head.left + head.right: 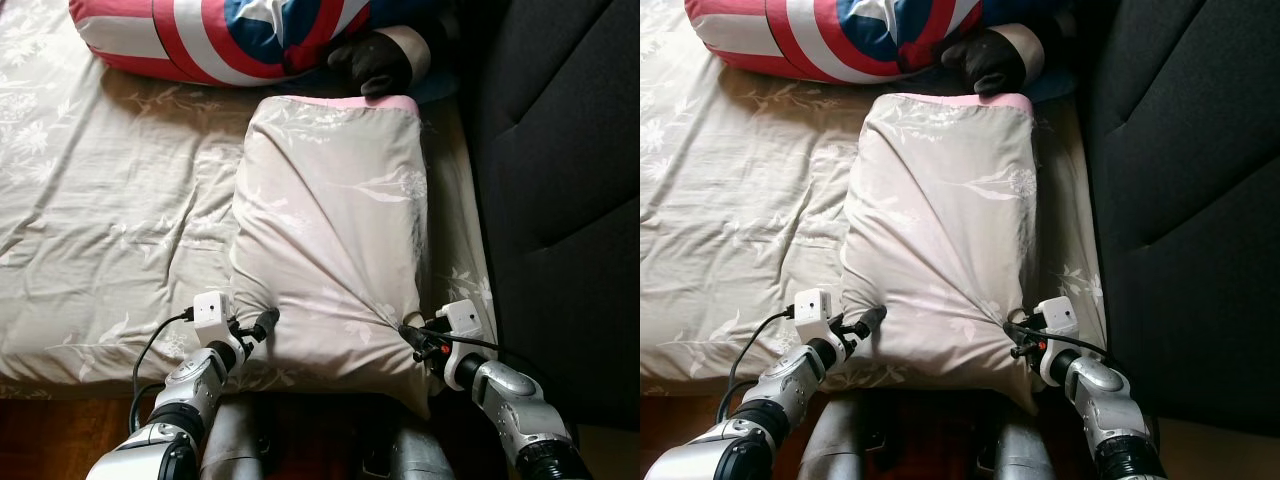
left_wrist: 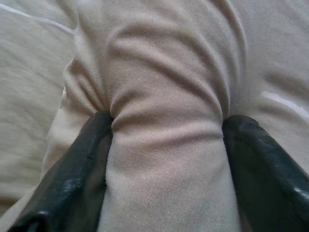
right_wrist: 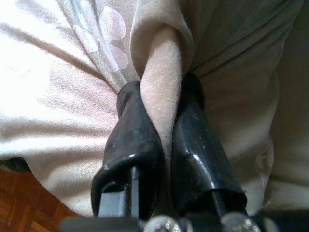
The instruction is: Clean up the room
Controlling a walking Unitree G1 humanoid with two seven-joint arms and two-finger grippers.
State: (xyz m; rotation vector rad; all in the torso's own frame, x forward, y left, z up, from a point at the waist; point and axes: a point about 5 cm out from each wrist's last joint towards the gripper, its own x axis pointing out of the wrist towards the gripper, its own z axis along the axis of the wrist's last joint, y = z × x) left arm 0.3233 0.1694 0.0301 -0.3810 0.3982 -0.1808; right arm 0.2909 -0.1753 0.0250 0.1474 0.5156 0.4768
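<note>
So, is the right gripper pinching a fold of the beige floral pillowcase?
Yes, the right gripper has a fold of the beige floral pillowcase squeezed between its black fingers.

My two head views look steeply down from above the bed (image 1: pixel 90 200), facing forward; both share the pillow (image 1: pixel 335 230), the striped cushion (image 1: pixel 220 35) and the dark headboard (image 1: pixel 560 150), the right eye's picture shifted slightly sideways. My left wrist camera sits very close, looking along the left gripper (image 2: pixel 166 159) into bunched pillow fabric. My right wrist camera looks equally close along the right gripper (image 3: pixel 166 130) at a pinched fold.
</note>
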